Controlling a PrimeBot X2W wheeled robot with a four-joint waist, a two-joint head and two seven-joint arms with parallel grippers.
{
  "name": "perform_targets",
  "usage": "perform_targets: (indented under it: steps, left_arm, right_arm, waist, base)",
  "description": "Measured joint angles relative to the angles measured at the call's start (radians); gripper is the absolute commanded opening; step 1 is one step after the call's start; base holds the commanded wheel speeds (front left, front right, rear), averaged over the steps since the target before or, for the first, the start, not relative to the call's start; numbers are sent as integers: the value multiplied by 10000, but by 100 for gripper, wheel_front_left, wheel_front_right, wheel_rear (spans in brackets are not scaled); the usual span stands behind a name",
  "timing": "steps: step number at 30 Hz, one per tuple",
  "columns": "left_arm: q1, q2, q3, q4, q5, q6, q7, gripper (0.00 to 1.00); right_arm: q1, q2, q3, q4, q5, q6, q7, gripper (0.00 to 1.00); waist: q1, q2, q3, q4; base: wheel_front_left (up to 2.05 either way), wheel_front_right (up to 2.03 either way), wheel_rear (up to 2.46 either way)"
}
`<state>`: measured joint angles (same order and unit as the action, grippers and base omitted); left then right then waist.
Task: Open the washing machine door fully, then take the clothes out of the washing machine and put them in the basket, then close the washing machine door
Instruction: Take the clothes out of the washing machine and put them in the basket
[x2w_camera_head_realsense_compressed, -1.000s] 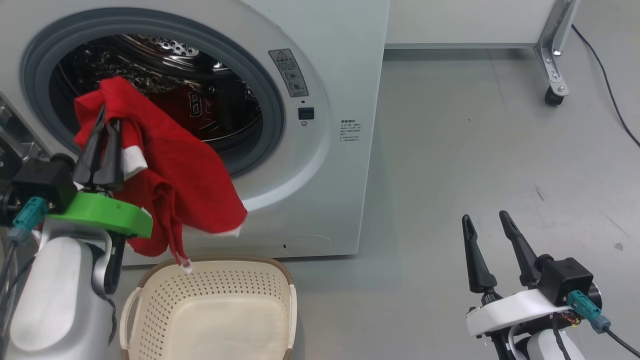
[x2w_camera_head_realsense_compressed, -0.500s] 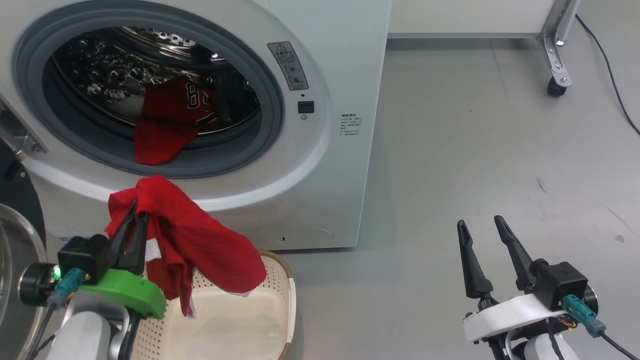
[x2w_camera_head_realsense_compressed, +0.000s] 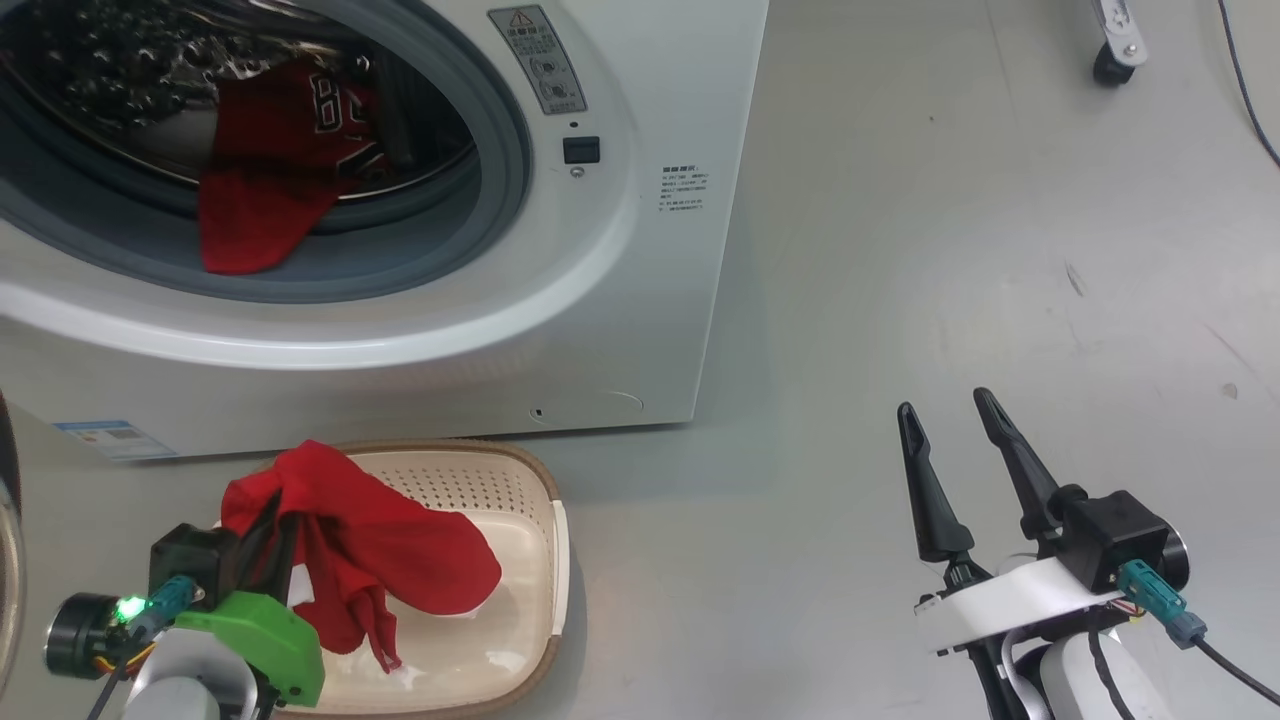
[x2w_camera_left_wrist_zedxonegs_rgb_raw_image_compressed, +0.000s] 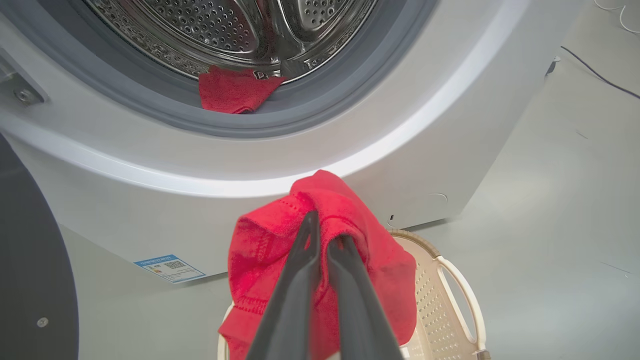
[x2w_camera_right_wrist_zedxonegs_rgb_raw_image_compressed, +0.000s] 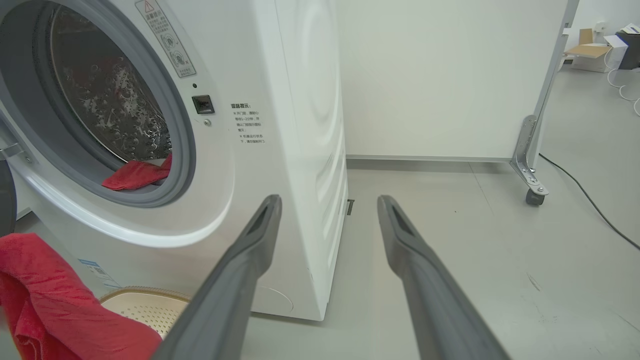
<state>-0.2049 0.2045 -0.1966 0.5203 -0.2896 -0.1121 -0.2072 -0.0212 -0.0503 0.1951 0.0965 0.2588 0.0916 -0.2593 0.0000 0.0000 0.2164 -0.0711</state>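
One red jersey: clamped in the closed left pincer, hung over the left rim of the basket. Right pincer: spread wide, empty. A second jersey: lodged at the drum lip of the washing machine. Step judged: depositing. Release is called for next.

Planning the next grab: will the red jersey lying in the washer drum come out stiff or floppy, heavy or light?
Probably floppy: the held jersey hangs in loose folds from the left gripper over the basket. Likely light, since one pinch carries it. The jersey in the drum droops onto the gasket, so may drag.
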Motion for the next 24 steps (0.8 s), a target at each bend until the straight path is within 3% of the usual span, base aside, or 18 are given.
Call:
perform_targets:
  steps: [24]
  left_arm:
    - [-1290,997,92,2541,385,12,1018,0]
  right_arm:
    - [-1012,36,453,-276,42,12,-2,100]
  waist:
    - [0,1,2312,-1706]
  base:
    - [0,0,0]
